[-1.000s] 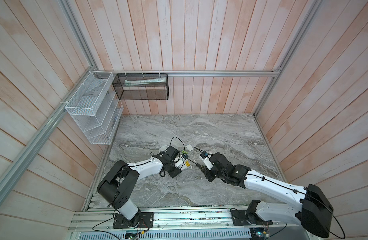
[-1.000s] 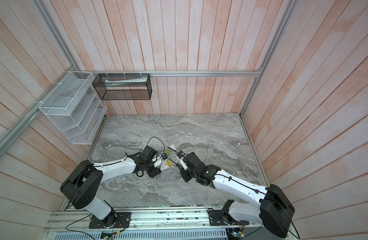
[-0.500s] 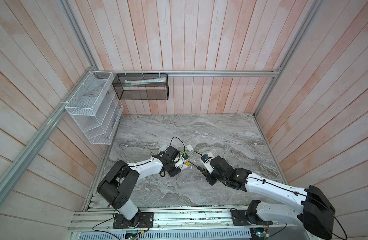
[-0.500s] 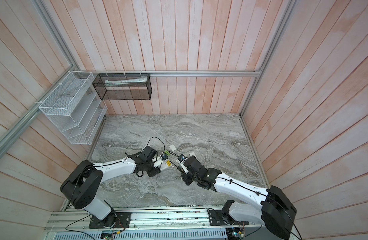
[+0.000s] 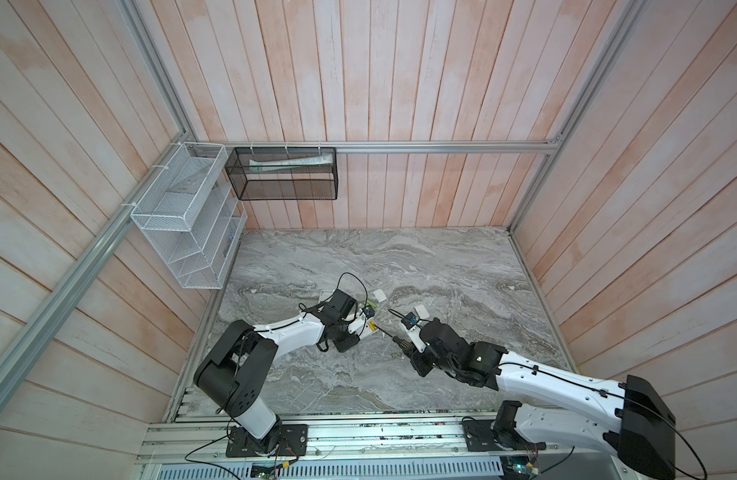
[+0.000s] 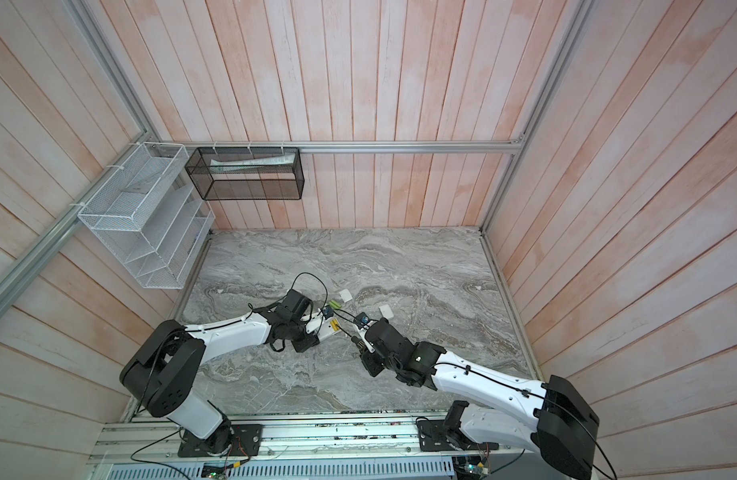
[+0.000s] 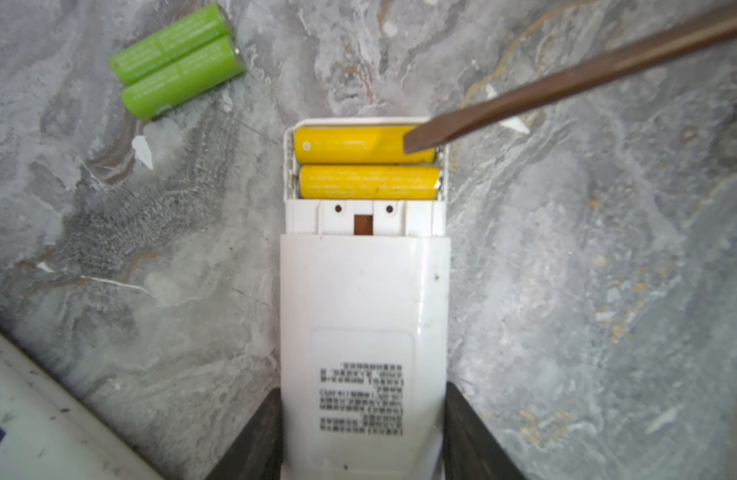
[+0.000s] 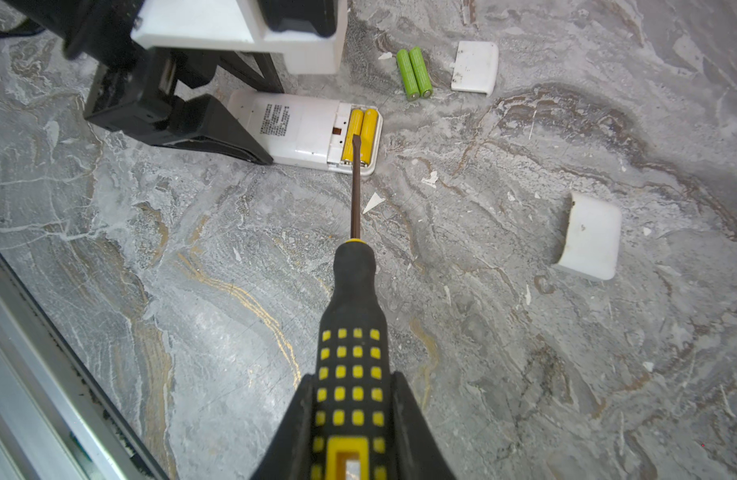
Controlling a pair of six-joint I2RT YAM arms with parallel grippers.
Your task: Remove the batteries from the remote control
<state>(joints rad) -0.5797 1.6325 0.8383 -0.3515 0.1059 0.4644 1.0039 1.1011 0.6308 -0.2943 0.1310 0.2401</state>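
**Q:** So, where to find the batteries?

**A:** Down in the open compartment at one end of the white remote control [image 7: 364, 316] for the two yellow batteries [image 7: 367, 183], side by side and crosswise to the remote. Out on the grey marble table [image 8: 525, 353] for the two lime green batteries [image 7: 175, 62], touching each other, near that same end of the remote but apart from it.

**Q:** And the left gripper [image 7: 362, 399]?

**A:** Closed partway, with a dark finger pressed against each long side of the remote, at the end away from the compartment. Remote flat on the table, printed label facing up.

**Q:** Anything in the right gripper [image 8: 352, 386]?

**A:** Yes. Clamped narrowly on the black-and-yellow handle of a screwdriver [image 8: 354, 316], with the shaft aimed at the remote. Flat tip over the yellow battery nearest the remote's end, toward one end of that battery. Touching it or just above it: cannot tell.

**Q:** Anything else on the table?

**A:** Two loose white covers: one cover [image 8: 475, 66] just beside the green pair, the other cover [image 8: 589, 237] well apart from the remote. Small white chips scattered around. Seen in both top views, all of it close together near the middle of the table.
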